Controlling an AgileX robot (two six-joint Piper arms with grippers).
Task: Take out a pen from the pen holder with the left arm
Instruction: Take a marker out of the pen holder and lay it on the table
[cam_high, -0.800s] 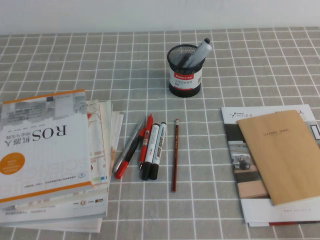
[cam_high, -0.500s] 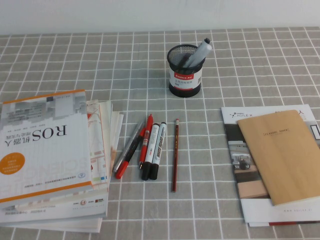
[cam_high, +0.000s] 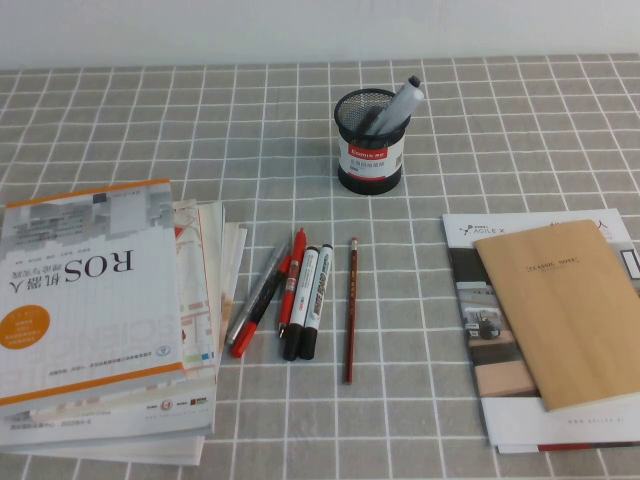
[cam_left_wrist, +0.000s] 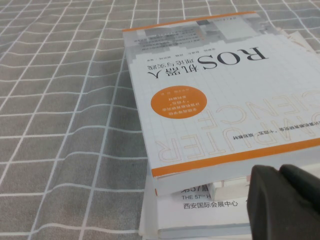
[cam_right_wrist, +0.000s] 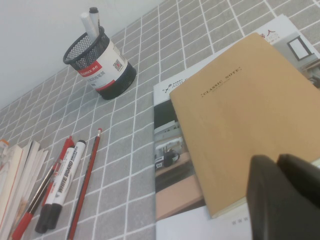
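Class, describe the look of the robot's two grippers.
Left gripper, near the books: two matte black fingers with rounded tips. Right gripper, over the notebook: the same. No cables or markings show; the arms themselves are out of view.

Looked down on a table (cam_high: 120, 120) covered with a grey cloth (cam_high: 520, 130) ruled into even squares by thin white lines. Met a plain white wall (cam_high: 300, 30) along the far side. Lit softly and evenly, with only faint, short shadows on the cloth.
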